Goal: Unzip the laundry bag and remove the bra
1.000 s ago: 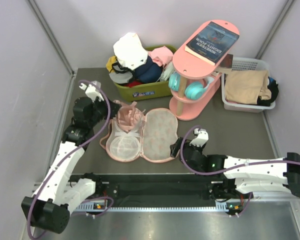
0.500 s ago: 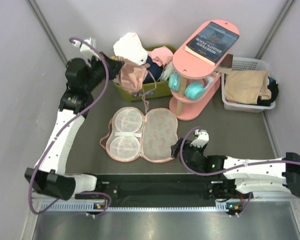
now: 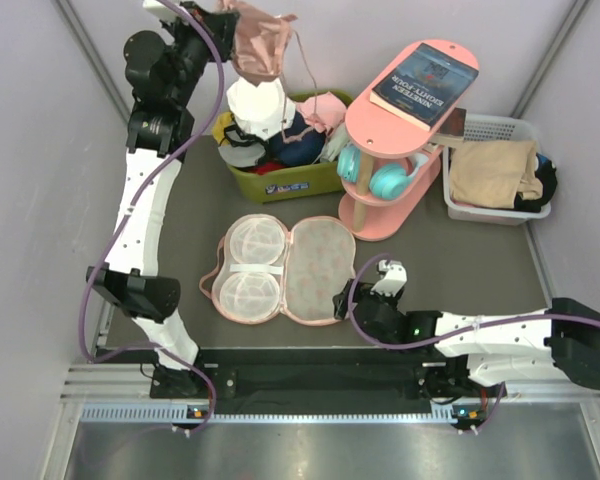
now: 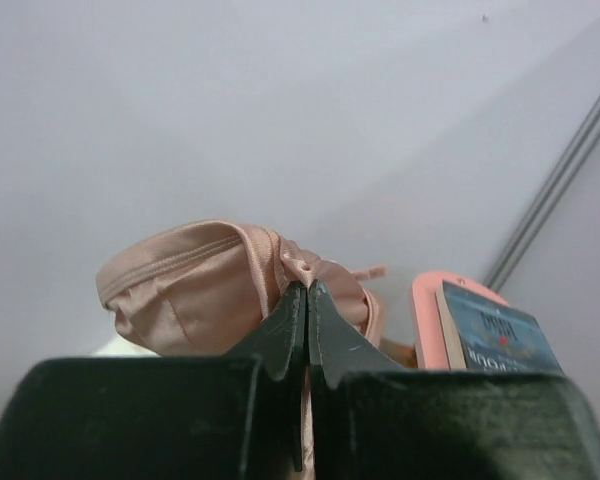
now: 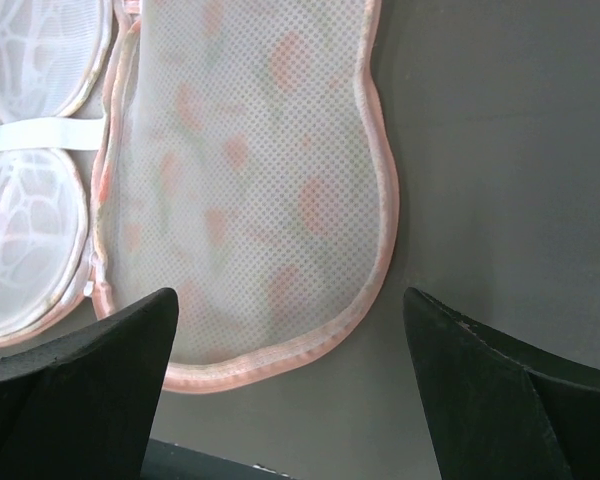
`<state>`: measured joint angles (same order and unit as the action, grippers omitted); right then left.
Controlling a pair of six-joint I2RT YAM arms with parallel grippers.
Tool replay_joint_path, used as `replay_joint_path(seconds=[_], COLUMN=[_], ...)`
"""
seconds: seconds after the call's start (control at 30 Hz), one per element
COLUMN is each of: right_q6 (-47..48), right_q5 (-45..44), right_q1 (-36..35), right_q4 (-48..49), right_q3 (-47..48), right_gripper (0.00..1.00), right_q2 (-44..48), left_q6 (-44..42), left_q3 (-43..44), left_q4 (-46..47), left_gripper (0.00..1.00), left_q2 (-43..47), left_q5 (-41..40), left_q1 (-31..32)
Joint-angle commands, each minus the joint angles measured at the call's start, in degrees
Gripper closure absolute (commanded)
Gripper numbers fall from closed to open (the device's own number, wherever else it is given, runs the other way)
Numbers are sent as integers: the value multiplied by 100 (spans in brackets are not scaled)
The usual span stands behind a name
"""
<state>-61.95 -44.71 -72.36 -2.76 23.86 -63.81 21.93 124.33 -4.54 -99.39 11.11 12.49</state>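
The laundry bag (image 3: 320, 272) lies unzipped and spread flat on the dark table, its left half showing two white mesh cups. High above the green bin, my left gripper (image 3: 225, 20) is shut on the pink bra (image 3: 261, 42), and a thin strap dangles below it. In the left wrist view the jaws (image 4: 307, 290) pinch the bra (image 4: 195, 290) at a seam. My right gripper (image 3: 346, 302) stands open just off the bag's near right edge. The right wrist view shows the bag's (image 5: 250, 170) pink-trimmed rim between the spread fingers (image 5: 100, 385), with nothing held.
A green bin (image 3: 290, 182) of clothes stands behind the bag. A pink two-tier stand (image 3: 400, 112) carries a book (image 3: 425, 82) on top and teal headphones (image 3: 376, 177) below. A white basket (image 3: 495, 172) with tan cloth sits at the back right.
My left arm has lifted the bra from the bag, past the bin, to high at the back left. The right gripper has shifted slightly nearer and left beside the bag.
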Motion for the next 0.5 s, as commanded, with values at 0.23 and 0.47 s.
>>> replay_joint_path(seconds=[0.23,0.47], right_q6=[69,113], right_q5=[120,103], right_q1=[2,2], right_q4=[470,400], right_q3=[-39,5], right_gripper=[6,6], right_q2=[-52,-44], left_q6=[-287,-409], left_q3=[611,-786], left_q4=[955,1121], left_gripper=[100,100], left_q2=[-1011,-1512], left_q5=[4,-57], left_q1=[17,183])
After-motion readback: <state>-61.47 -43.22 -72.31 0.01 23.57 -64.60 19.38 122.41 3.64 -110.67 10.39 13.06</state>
